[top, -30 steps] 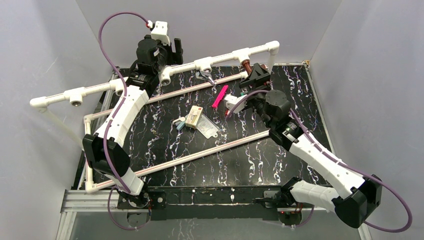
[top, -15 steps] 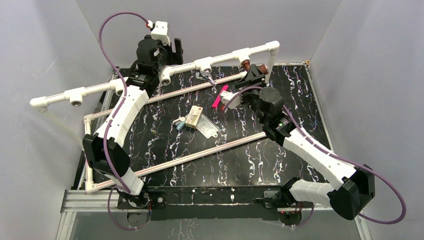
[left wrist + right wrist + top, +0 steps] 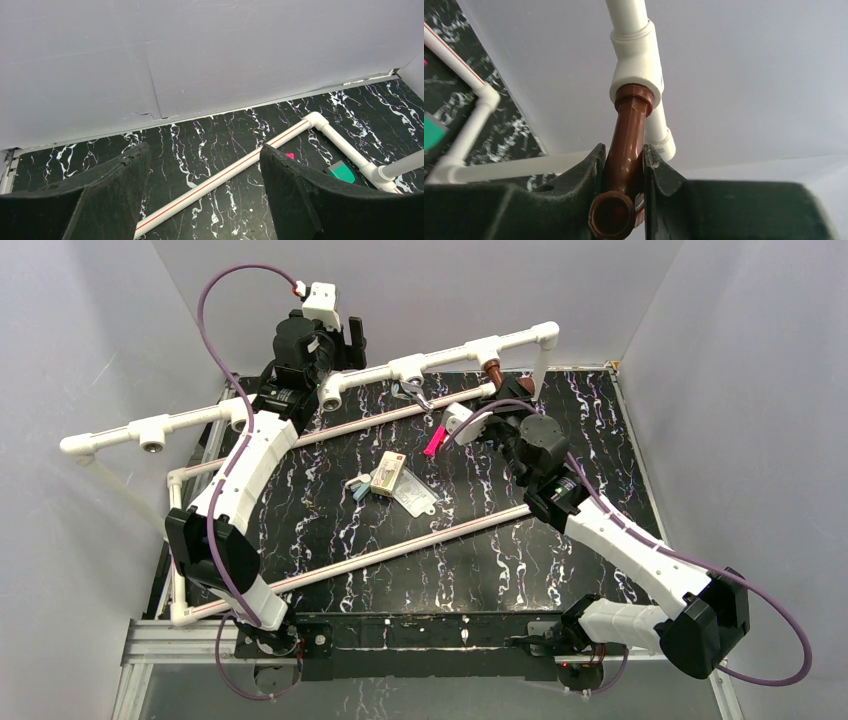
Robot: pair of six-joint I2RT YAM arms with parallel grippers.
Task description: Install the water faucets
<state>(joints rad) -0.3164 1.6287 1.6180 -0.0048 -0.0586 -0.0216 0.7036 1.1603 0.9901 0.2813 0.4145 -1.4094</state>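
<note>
Your right end effector [image 3: 623, 154] clamps the reddish-brown bent faucet [image 3: 629, 125]; its long axis points ahead into the white tee socket [image 3: 636, 62].

Left arm [image 3: 245, 465] reaches far left, left gripper [image 3: 205, 167] spread wide; right arm [image 3: 640, 552] reaches far right, right gripper [image 3: 622, 167] clamped on brown faucet [image 3: 628, 132].
</note>
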